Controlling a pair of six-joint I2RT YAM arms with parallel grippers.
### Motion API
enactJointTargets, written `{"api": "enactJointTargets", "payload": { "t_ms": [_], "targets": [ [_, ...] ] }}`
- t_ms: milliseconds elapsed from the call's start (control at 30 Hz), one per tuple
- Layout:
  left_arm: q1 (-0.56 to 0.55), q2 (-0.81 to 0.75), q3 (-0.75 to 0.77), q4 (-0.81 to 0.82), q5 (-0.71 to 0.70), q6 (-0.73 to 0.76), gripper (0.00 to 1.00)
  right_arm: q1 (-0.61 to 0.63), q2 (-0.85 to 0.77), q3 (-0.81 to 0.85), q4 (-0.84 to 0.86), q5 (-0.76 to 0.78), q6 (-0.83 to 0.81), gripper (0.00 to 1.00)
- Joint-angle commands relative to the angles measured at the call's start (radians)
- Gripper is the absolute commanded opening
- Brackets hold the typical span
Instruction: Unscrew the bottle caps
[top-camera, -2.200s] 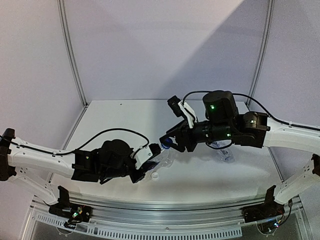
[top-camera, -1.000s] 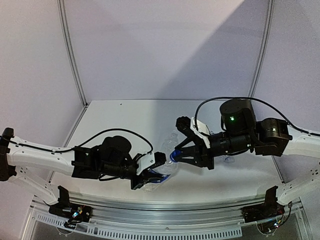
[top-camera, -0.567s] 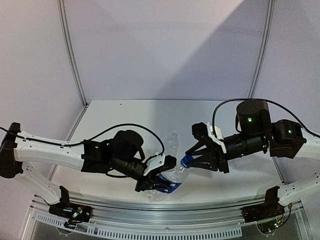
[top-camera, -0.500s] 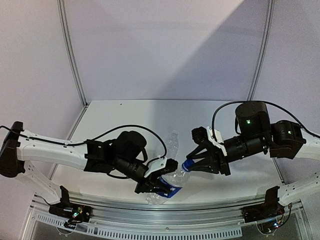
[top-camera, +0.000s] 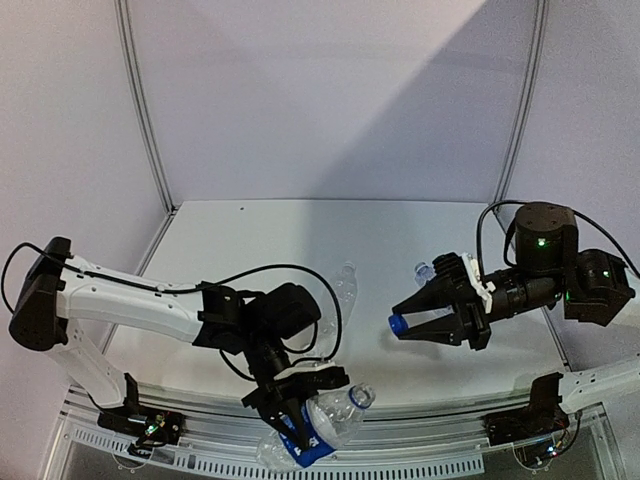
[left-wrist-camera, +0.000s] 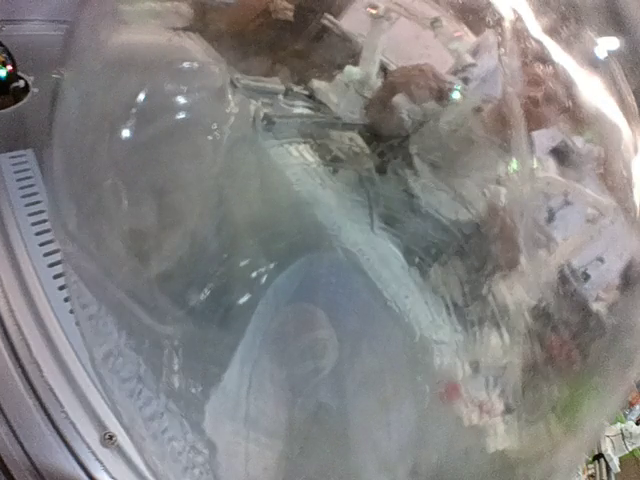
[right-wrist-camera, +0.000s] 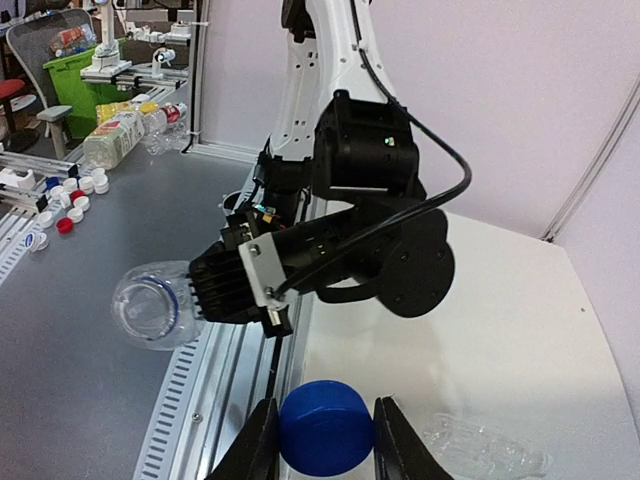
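The bottle (top-camera: 340, 412) hangs over the table's (top-camera: 300, 230) front edge, clamped in my left gripper (top-camera: 292, 418); a slip drops it overboard. My right gripper (top-camera: 402, 327) pinches the unscrewed blue cap (right-wrist-camera: 326, 437); any slackening loses it.

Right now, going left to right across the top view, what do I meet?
Blue-labelled clear plastic bottle in the left hand → small round blue plastic cap in the right hand → plain clear plastic bottle, partly hidden behind that hand.
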Motion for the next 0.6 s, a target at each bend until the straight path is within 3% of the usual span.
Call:
{"api": "enactJointTargets", "payload": {
  "t_ms": [0,67,233,433,567],
  "targets": [
    [-0.016,-0.035,-0.018,-0.056,0.106,0.037,0.0,-0.002,0.02,0.009,0.04,0.069,-0.027,0.28],
    [-0.016,-0.043,-0.022,-0.017,0.023,-0.015,0.0,-0.003,0.03,0.009,0.049,0.135,-0.024,0.27],
    [0.019,-0.128,-0.071,0.136,-0.422,-0.191,0.01,-0.025,0.044,-0.011,0.093,0.451,0.039,0.32],
    [0.11,-0.399,-0.254,0.428,-0.9,-0.334,0.0,-0.147,0.12,0.024,0.058,0.484,0.155,0.29],
    [0.12,-0.541,-0.359,0.528,-1.22,-0.36,0.0,-0.228,0.198,0.03,0.059,0.496,0.229,0.28]
  ]
}}
